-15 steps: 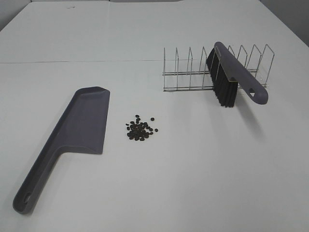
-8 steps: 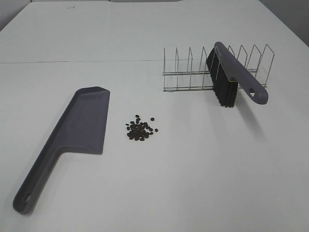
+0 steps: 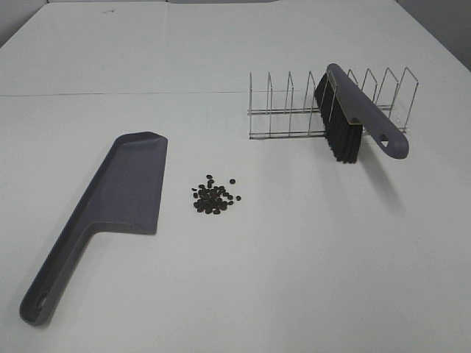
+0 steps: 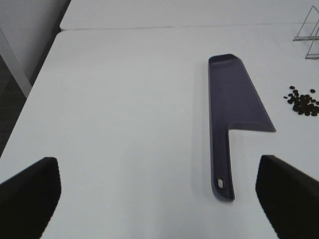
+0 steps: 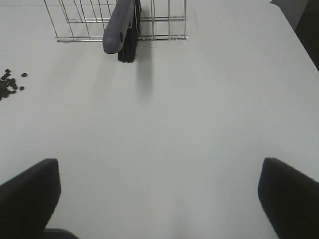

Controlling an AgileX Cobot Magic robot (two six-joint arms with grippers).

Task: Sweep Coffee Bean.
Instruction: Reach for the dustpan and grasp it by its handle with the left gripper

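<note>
A small pile of dark coffee beans (image 3: 213, 196) lies on the white table; it also shows in the left wrist view (image 4: 302, 102) and the right wrist view (image 5: 7, 85). A purple-grey dustpan (image 3: 110, 206) (image 4: 234, 112) lies flat to the left of the beans. A purple-grey brush (image 3: 357, 118) (image 5: 122, 27) with black bristles rests in a wire rack (image 3: 294, 110). My left gripper (image 4: 159, 194) is open, short of the dustpan's handle. My right gripper (image 5: 159, 194) is open, well short of the brush. Neither gripper shows in the exterior high view.
The wire rack (image 5: 79, 22) stands at the back right. A seam (image 3: 118, 93) runs across the white table behind the dustpan. The table's left edge (image 4: 37, 74) and right edge (image 5: 294, 35) show in the wrist views.
</note>
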